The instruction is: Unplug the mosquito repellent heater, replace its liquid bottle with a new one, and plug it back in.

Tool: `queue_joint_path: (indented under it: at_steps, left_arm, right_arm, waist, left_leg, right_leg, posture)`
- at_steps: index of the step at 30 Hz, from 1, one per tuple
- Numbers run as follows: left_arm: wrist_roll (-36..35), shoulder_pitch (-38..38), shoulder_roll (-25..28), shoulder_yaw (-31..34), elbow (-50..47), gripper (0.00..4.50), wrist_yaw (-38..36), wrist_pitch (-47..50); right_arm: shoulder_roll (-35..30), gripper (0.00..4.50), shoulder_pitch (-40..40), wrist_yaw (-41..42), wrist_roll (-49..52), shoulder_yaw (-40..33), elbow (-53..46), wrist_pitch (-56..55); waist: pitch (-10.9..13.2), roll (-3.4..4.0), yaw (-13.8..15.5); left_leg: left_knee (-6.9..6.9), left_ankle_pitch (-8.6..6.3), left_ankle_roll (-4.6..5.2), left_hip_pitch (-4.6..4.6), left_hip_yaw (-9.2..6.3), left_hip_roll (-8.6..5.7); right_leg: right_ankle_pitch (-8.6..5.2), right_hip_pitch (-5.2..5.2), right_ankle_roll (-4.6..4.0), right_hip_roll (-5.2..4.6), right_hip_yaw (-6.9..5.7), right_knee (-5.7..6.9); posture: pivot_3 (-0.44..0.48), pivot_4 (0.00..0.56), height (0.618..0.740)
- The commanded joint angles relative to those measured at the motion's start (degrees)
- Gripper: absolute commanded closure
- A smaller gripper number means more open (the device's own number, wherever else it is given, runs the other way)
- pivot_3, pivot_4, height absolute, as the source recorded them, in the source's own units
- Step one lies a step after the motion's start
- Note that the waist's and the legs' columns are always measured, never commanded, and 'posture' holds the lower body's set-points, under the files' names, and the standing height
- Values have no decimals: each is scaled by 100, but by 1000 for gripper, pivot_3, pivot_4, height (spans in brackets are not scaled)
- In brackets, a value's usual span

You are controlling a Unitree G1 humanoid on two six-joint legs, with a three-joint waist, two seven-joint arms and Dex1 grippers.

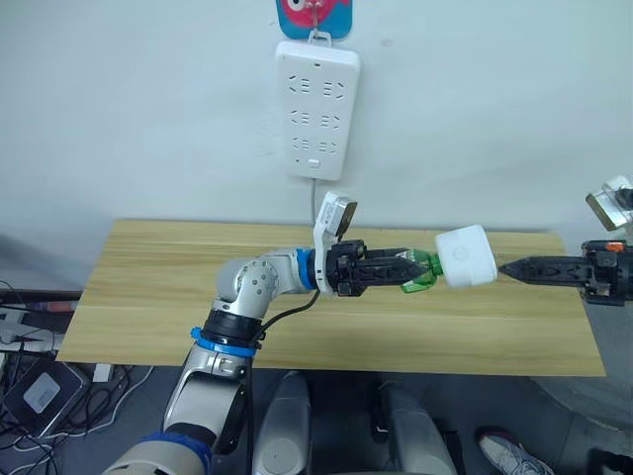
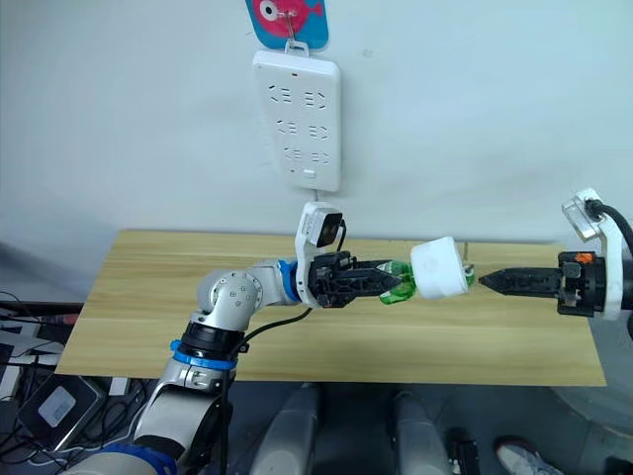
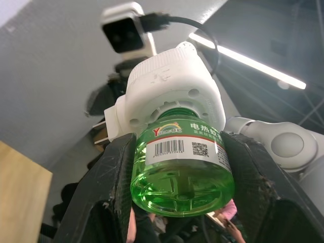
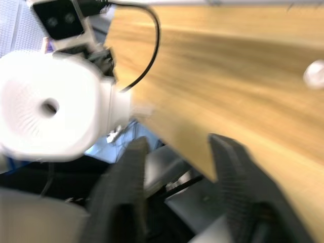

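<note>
The mosquito repellent heater [image 1: 465, 257] is a white rounded unit held in the air above the wooden table [image 1: 148, 297]. A green liquid bottle [image 3: 182, 177] with a barcode label sits in its underside. My left gripper [image 1: 410, 269] is shut on the bottle, one black finger [image 3: 119, 167] on each side. My right gripper [image 1: 509, 268] hangs just right of the heater, pointing at its vented top [image 4: 48, 106]. Its fingers [image 4: 238, 187] stand open and apart from the heater, holding nothing.
A long white power strip [image 1: 316, 109] hangs on the wall above the table's back edge, with its cord running down behind the table. Cables and small devices [image 1: 40, 386] lie on the floor at lower left. A shoe [image 1: 509, 450] shows below the table's front edge.
</note>
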Motion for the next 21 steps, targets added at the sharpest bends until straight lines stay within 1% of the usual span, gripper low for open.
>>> queue_joint_path:
  at_steps: [1,2,3,6,8,12,16,19,21]
  left_arm:
    - [-213,-27,12,-22,-320,2251,-95,101]
    - [-220,-25,21,-23,-333,2251,-94,115]
    - [-227,-23,27,-24,-347,2251,-85,136]
    - [-248,-22,40,-19,-355,2251,-51,163]
    - [-254,-29,40,15,-334,2251,-5,161]
    - [-199,-86,1,87,-195,2251,75,65]
    - [-170,-110,-23,84,-142,2251,92,5]
    - [-132,-100,-22,53,-126,2251,62,-37]
    - [-82,-83,-20,2,-120,2251,29,-87]
  right_arm:
    - [336,3873,-575,185,-599,287,197,-4]
    - [472,4247,-721,207,-707,348,226,42]
    - [673,4455,-866,161,-724,407,203,91]
    - [1061,4455,-1122,5,-528,407,162,352]
    - [1111,4455,-1044,-41,-247,298,-52,582]
    - [861,4455,-390,-80,631,-22,-692,846]
    - [367,4455,196,-375,1765,-162,-1082,562]
    - [101,4455,296,-335,2101,-157,-1255,254]
    - [-72,4455,132,-60,2119,-95,-1304,147]
  waist:
    - [0,0,-67]
    - [0,0,-85]
    - [0,0,-93]
    - [0,0,-111]
    - [0,0,-98]
    - [0,0,-56]
    - [0,0,-65]
    - [-1,0,-92]
    - [-1,0,-100]
  left_leg:
    - [0,0,-1,1,-2,-1]
    - [0,1,-1,0,-5,-1]
    - [-3,1,-1,0,-4,-2]
    - [-8,0,-1,-1,-9,-1]
    - [-10,0,-1,-2,-11,-1]
    - [-14,0,0,-8,-17,-2]
    - [-12,0,0,-13,-21,-23]
    - [-5,0,0,-10,-19,-38]
    - [-2,1,1,-4,-17,-39]
  right_leg:
    - [1,4,2,0,-1,-3]
    - [3,6,5,0,-1,-8]
    - [4,7,6,0,0,-10]
    - [5,7,5,0,-4,-14]
    - [20,7,-22,0,-6,-12]
    - [21,7,-24,-1,-12,-17]
    - [21,11,-23,-22,-14,-27]
    - [22,27,-11,-35,-9,-38]
    - [8,34,21,-36,-5,-40]
  posture:
    - [210,286,740]
    - [210,286,740]
    - [210,286,740]
    - [220,285,740]
    - [229,284,740]
    - [231,283,740]
    - [228,280,740]
    - [217,275,740]
    - [213,272,740]
